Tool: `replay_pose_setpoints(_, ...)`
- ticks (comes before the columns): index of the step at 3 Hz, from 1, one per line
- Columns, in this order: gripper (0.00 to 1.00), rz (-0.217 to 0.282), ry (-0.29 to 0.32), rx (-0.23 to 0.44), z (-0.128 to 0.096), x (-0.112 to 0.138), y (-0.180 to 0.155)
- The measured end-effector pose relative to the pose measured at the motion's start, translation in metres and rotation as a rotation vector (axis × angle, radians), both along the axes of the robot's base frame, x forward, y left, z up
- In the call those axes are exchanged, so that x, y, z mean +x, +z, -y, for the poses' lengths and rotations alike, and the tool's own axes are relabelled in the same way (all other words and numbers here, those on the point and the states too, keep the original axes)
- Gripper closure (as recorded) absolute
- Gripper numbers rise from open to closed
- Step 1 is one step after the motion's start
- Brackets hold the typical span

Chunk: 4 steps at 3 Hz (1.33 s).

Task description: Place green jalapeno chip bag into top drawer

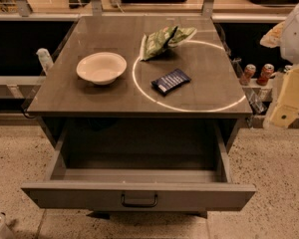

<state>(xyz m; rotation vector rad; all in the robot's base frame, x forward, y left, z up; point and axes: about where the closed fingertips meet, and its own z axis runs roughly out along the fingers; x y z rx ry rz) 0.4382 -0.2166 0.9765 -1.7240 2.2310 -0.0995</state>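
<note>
Speckled floor (276, 156) all around, pale stone look. A grey cabinet (209, 96) stood mid-room with a flat, dark, glossy top and a thin bright ring of light (224, 106) traced on its right half.

The top drawer (65, 195) was pulled well out toward me. Its flat front panel faced forward with the dark curved handle (139, 201) at its centre, and what I could see of the inside was in shadow.

The robot's arm came in at the far right edge, white above and cream below. The gripper (288, 103) hung beside the cabinet's right front corner, off the top and well apart from the bag. I could not tell whether it was open or closed, and it held nothing that I could see.

A white bowl (101, 67) sat upright on the left half of the top, nothing visible in it.

The green jalapeno chip bag (162, 40) lay crumpled toward the back of the top, right of the bowl, across the ring's upper-left arc. It was on the cabinet top, not in the drawer.

A small dark-blue packet (171, 80) lay flat inside the ring, in front of the bag, near it but not touching.

Two red cans (256, 74) stood side by side on a ledge past the right edge. A small white object (44, 59) sat off the left edge, too unclear to name.
</note>
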Motion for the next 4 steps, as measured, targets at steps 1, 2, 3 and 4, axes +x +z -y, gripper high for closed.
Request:
replay_pose_setpoints(1,0.00,0.000,0.000,0.000,0.000,0.000,0.000)
replay_pose_setpoints(2,0.00,0.027,0.010,0.000,-0.003,0.014,0.006)
replay_pose_setpoints(3,0.00,0.043,0.057,0.031,-0.022,0.058,0.007)
replay_pose_setpoints(4,0.00,0.043,0.057,0.031,-0.022,0.058,0.007)
